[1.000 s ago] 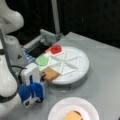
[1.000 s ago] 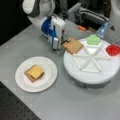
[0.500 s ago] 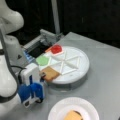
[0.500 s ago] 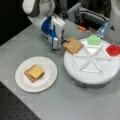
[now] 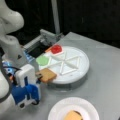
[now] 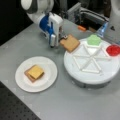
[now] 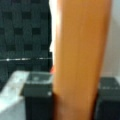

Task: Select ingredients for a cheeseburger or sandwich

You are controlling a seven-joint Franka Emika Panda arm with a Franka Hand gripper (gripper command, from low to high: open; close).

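In a front view, the blue-and-white gripper [image 5: 38,75] is sitting at the view's left, beside the rim of the round white divided tray [image 5: 83,65]. It is pinching one edge of a flat tan-brown toast square [image 5: 47,75]. The toast is sticking out sideways toward the view's right, over the tray's near-left rim, lying roughly level. At the view's bottom, the white round plate [image 5: 56,111] is carrying a yellow-orange cheese square [image 5: 73,116].

In a front view, the gripper [image 6: 59,40] is gripping the toast square [image 6: 70,43] from the view's left, the toast reaching right over the tray [image 6: 75,72]. The plate [image 6: 50,75] lies toward the bottom left, well apart, with the cheese square [image 6: 35,71] on a brown piece [image 6: 28,75].

In the wrist view, the toast [image 7: 80,60] is standing between the dark fingers [image 7: 37,92].
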